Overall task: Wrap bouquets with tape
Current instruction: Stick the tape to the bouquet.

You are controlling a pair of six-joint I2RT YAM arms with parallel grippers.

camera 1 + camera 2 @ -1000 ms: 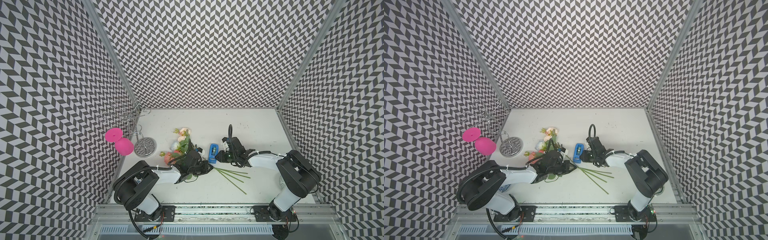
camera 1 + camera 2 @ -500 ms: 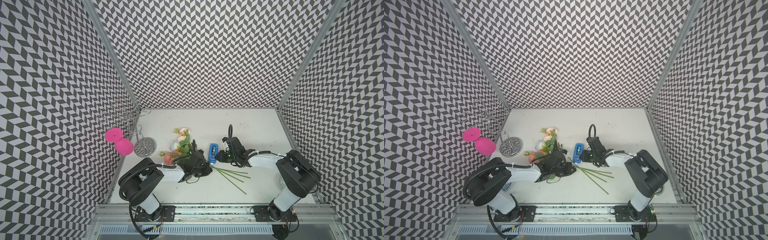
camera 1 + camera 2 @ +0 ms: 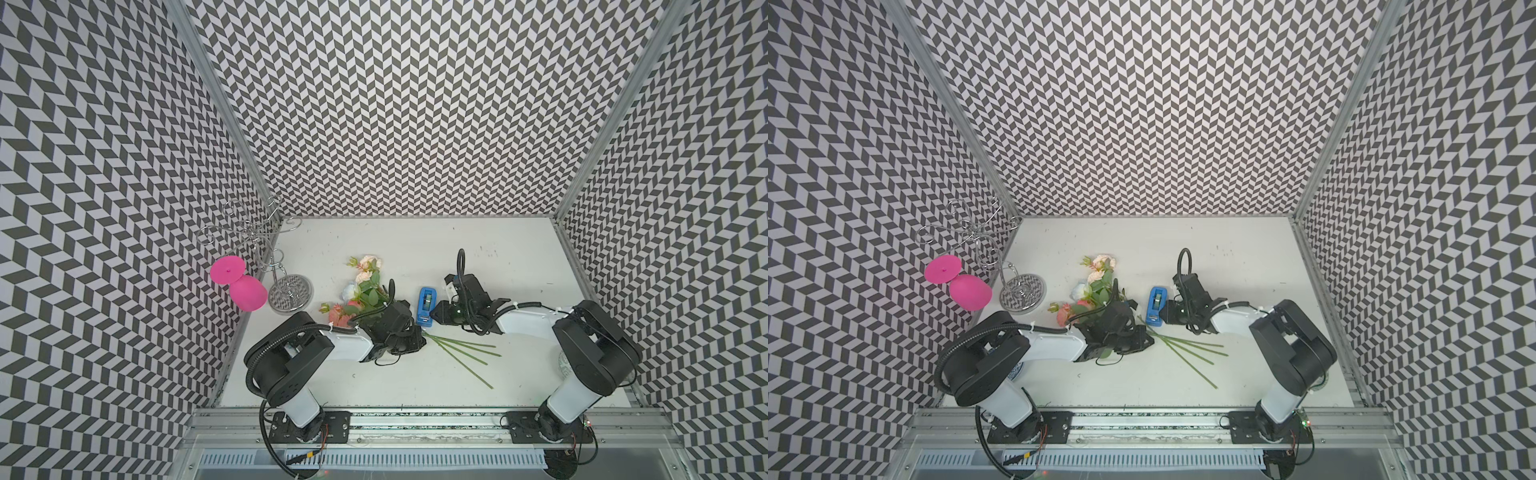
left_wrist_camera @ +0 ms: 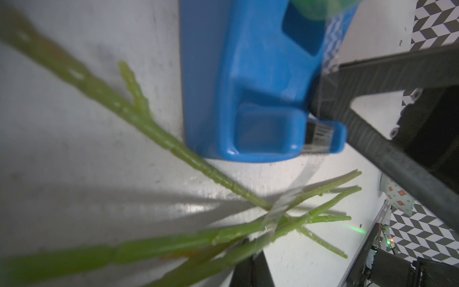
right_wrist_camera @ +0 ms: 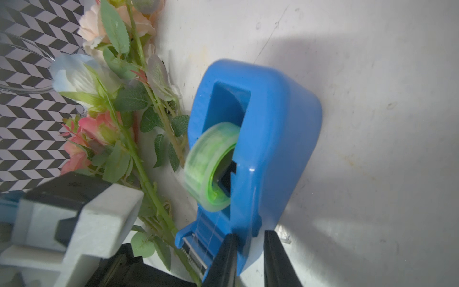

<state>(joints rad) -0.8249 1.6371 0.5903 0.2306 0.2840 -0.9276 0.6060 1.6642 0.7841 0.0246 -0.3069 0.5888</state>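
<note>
The bouquets (image 3: 369, 291) lie on the table (image 3: 415, 249) just beside the tape dispenser (image 3: 427, 305), with the blooms past its rounded back and the bare stems (image 3: 457, 353) fanning out beyond its cutter end. In the left wrist view a clear strip (image 4: 275, 211) crosses the stems where they bunch and seems to run back toward the cutter. The left gripper (image 3: 415, 334) has its jaws closed at the end of the clear strip, just past the stems. The right gripper (image 5: 250, 238) straddles the dispenser's side wall at the cutter end. I cannot tell whether those jaws pinch it, since a sliver of table shows beside the wall. The risk, as I judge it: the strip only bridges the stems, so a tug from the light dispenser could peel it off or drag stems loose — or the tape could stick to the table. A pink goblet (image 3: 245, 286) sits well apart from the dispenser, beyond the blooms.
</note>
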